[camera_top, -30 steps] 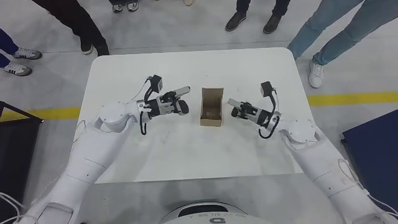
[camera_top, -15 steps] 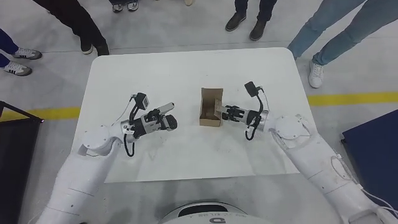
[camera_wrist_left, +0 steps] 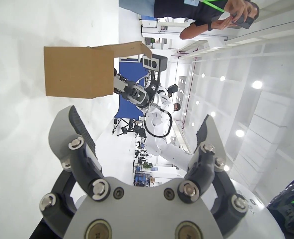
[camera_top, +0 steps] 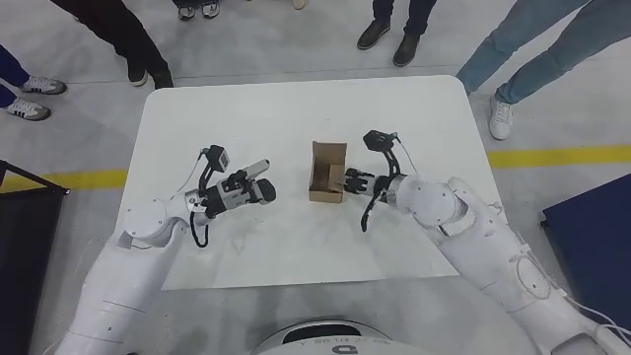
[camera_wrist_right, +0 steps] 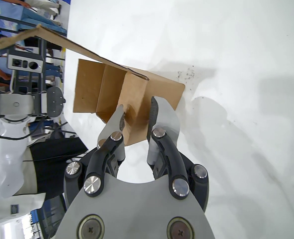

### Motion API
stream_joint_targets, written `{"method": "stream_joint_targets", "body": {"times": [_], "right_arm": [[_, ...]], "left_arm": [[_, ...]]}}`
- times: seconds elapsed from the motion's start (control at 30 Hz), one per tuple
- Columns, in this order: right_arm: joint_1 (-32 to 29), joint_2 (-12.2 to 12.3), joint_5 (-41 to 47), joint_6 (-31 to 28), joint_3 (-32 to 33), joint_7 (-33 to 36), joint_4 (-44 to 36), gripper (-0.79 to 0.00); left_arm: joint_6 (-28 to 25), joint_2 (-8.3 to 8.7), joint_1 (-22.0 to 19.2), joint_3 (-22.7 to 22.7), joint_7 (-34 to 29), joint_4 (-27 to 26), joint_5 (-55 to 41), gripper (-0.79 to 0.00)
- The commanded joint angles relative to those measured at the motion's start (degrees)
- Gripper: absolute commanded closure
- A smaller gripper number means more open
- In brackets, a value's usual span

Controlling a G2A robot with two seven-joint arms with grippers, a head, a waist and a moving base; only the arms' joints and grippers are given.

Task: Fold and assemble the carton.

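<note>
Top view: right gripper [camera_top: 347, 179] is closing around 1 wall of the carton [camera_top: 325, 171] on the table [camera_top: 197, 118]; left gripper [camera_top: 264, 179] gapes wide, apart.

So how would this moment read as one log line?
right gripper: closing on carton wall | left gripper: open, apart from carton | carton: upright on table, top open

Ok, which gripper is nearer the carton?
Right. The right gripper is at the carton, touching its wall; the left gripper hangs open, apart from it on the opposite side.
</note>
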Motion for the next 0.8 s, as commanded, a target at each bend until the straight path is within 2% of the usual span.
{"method": "stream_joint_targets", "body": {"times": [0.0, 0.1, 0.23, 0.4, 0.53, 0.57, 0.6, 0.77], "right_arm": [[0.05, -0.05, -2.96, 3.9, -0.91, 1.48, -2.38, -0.132], [0.68, -0.3, -4.73, 6.08, -2.03, 2.57, -3.33, -0.145], [2.2, -0.88, -6.53, 8.07, -3.61, 2.72, -2.49, -0.252], [3.74, -1.54, -7.72, 8.82, -5.28, 3.63, -1.87, -0.243], [5.08, -2.07, -9.74, 10.01, -6.88, 4.55, -1.15, -0.191], [5.4, -2.2, -10.37, 10.32, -7.3, 4.89, -1.0, -0.074], [5.67, -2.32, -10.84, 10.64, -7.64, 5.13, -0.98, 0.0], [6.35, -2.66, -14.47, 12.95, -8.67, 5.7, -1.56, 0.0]], "left_arm": [[-0.02, -0.03, 0.04, -0.06, 0.12, -0.01, -0.4, -0.785], [-0.06, -0.04, -0.04, -0.11, 0.11, 0.08, -0.46, -0.785], [-0.24, -0.06, -0.15, -0.19, 0.13, 0.06, -0.67, -0.785], [-0.16, -0.05, -0.06, -0.46, 0.06, 0.19, -0.9, -0.785], [-0.2, -0.07, -0.09, -0.51, 0.09, 0.01, -1.0, -0.785], [-0.17, -0.07, -0.15, -0.51, 0.07, -0.03, -0.99, -0.785], [-0.12, -0.07, -0.19, -0.49, -0.02, -0.03, -0.91, -0.785], [0.01, -0.07, -0.27, -0.53, 0.03, 0.0, -0.75, -0.785]]}}
